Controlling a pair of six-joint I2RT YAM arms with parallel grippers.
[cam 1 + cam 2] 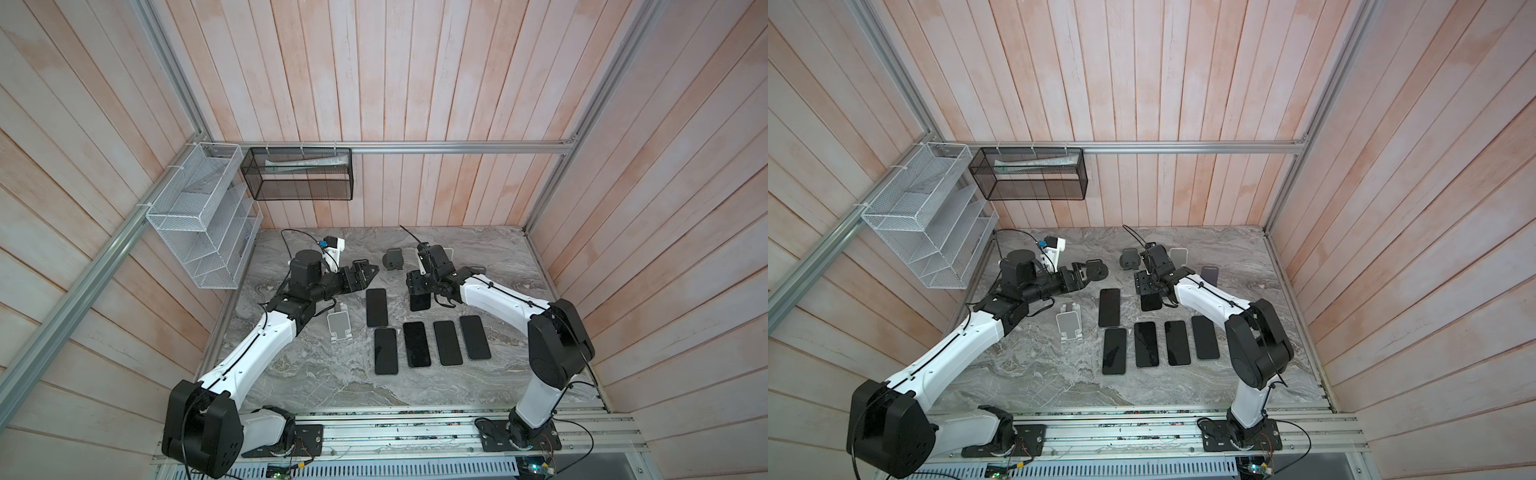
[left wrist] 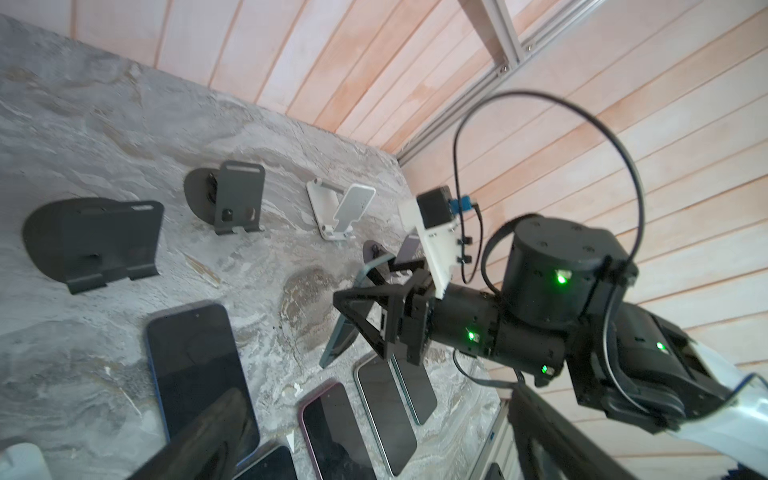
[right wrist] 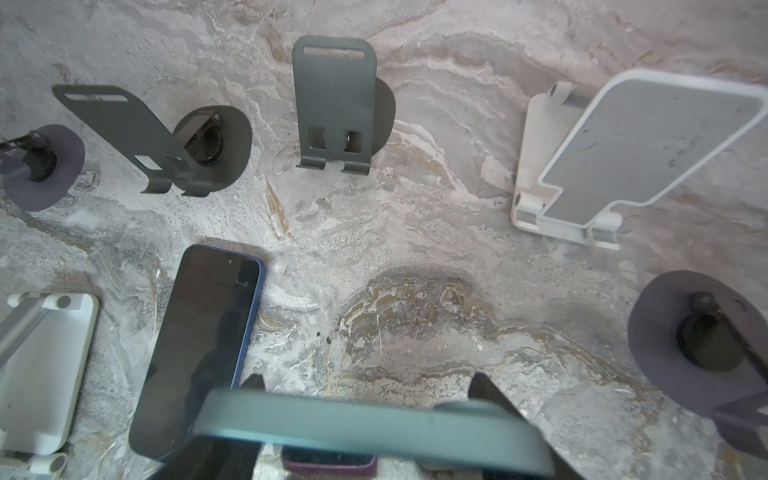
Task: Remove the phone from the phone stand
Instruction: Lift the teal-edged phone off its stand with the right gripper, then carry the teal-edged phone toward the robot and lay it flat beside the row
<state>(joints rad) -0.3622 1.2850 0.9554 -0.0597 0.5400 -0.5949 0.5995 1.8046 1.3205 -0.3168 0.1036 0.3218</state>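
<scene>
Black right claw [image 2: 355, 284] pinches the teal-rimmed glass phone [image 3: 374, 428] by opposite edges, tilted, lifted over bare grey marble tabletop [image 3: 395, 232] lying open mid-frame; the left claw [image 1: 369, 271] gapes wide near a dark round-based metal stand [image 1: 392, 258], upper centre.

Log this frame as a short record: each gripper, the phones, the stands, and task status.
right gripper: shut on the teal phone, held tilted over the table
left gripper: open, empty
flat phones: five, screens up, lying on the table
white stand: empty
dark stand: empty
status: teal phone is clear of any stand, not yet laid down
</scene>
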